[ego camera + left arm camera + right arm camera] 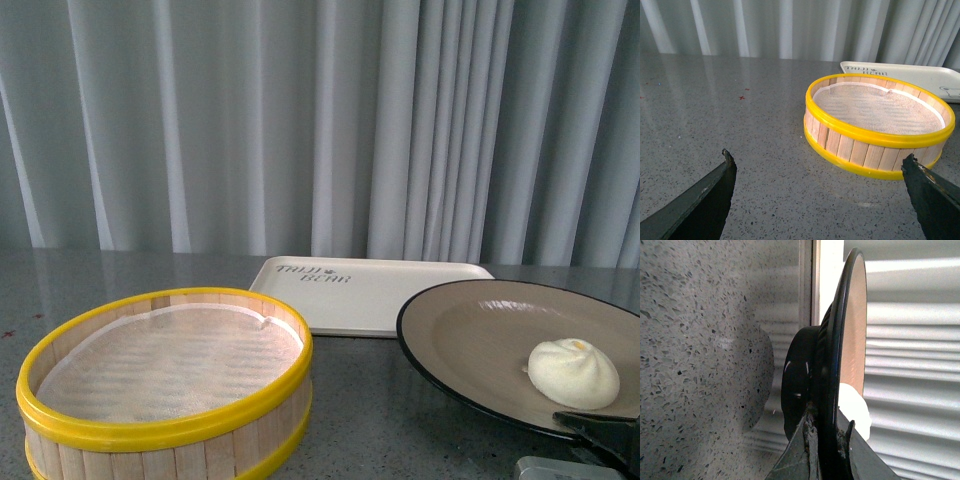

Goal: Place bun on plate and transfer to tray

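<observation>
Bun (pixel 573 372), cream-white with a pleated top, resting on the plate (pixel 470 325) toward its near right side, close to the stretch of rim where the right gripper (pixel 603 437) takes hold. The right wrist view shows the plate edge-on, with the jaws clamped on the black rim, one finger under it and one over it, and the bun just beyond them. The plate's foot appears to stand off the table (pixel 380 410) with a shadow beneath, so the plate is judged to be raised. The front view neither confirms nor denies this.

Tray (pixel 390 300), flat on the table behind the plate and bare apart from its lettering. Its near right corner is overlapped by the plate's far rim in the front view. Steamer basket (pixel 165 400), yellow-rimmed and holding only its liner, near left. The left gripper (pixel 818 155) hangs low over the table just beside the basket, jaws wide apart and holding nothing.

Step in hand: the bun is on the plate, and the plate is not yet on the tray, so the transfer is under way. The next move calls for carrying the plate away from the robot and leftward over the tray, keeping it level so that the bun does not roll. The plate should then be lowered until its foot sits on the tray, and only then released. A grip on one side of the rim may let the far side sag.
</observation>
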### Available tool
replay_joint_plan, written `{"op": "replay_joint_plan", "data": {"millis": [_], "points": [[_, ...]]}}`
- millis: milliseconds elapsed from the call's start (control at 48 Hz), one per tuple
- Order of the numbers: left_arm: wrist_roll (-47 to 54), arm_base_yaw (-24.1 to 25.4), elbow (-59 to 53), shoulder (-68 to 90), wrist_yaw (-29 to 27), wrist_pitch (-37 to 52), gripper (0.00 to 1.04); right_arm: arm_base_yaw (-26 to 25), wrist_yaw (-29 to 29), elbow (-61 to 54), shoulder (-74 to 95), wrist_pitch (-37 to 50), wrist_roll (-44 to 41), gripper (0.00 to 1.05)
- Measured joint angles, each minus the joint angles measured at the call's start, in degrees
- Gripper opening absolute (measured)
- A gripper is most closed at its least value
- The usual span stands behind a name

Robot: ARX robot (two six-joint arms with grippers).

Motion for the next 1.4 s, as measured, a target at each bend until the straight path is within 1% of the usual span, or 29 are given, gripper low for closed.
{"op": "replay_joint_plan", "data": {"millis": [104,167,229,312,479,604,688,792,896,1146,1396], "points": [[0.0,0.0,0.0,0.0,0.0,0.0,0.98,0.0,-1.2,0.0,-1.6,-2.2,-0.7,0.03],[0.0,0.0,0.0,0.0,0.0,0.0,0.98,0.1,-2.3,0.4,-5.0,-8.0,-0.1,0.03],[0.0,0.0,0.0,0.0,0.0,0.0,0.98,-0.9,-4.8,3.3,-8.9,-15.3,0.7,0.03],[0.0,0.0,0.0,0.0,0.0,0.0,0.98,-2.7,-7.8,7.7,-11.1,-21.2,0.7,0.03],[0.0,0.0,0.0,0.0,0.0,0.0,0.98,-8.8,-14.4,17.9,-11.0,-31.4,-2.2,0.03],[0.0,0.0,0.0,0.0,0.0,0.0,0.98,-14.1,-18.9,25.0,-6.6,-36.5,-4.9,0.03],[0.0,0.0,0.0,0.0,0.0,0.0,0.98,-17.6,-21.2,31.6,-0.6,-38.0,-7.3,0.03],[0.0,0.0,0.0,0.0,0.0,0.0,0.98,-19.2,-22.4,38.3,5.9,-38.0,-8.3,0.03],[0.0,0.0,0.0,0.0,0.0,0.0,0.98,-18.9,-23.9,43.1,11.2,-36.6,-7.8,0.03],[0.0,0.0,0.0,0.0,0.0,0.0,0.98,-17.4,-26.6,47.8,18.1,-35.3,-5.4,0.03],[0.0,0.0,0.0,0.0,0.0,0.0,0.98,-16.7,-27.1,51.6,23.2,-34.7,-3.8,0.03]]}}
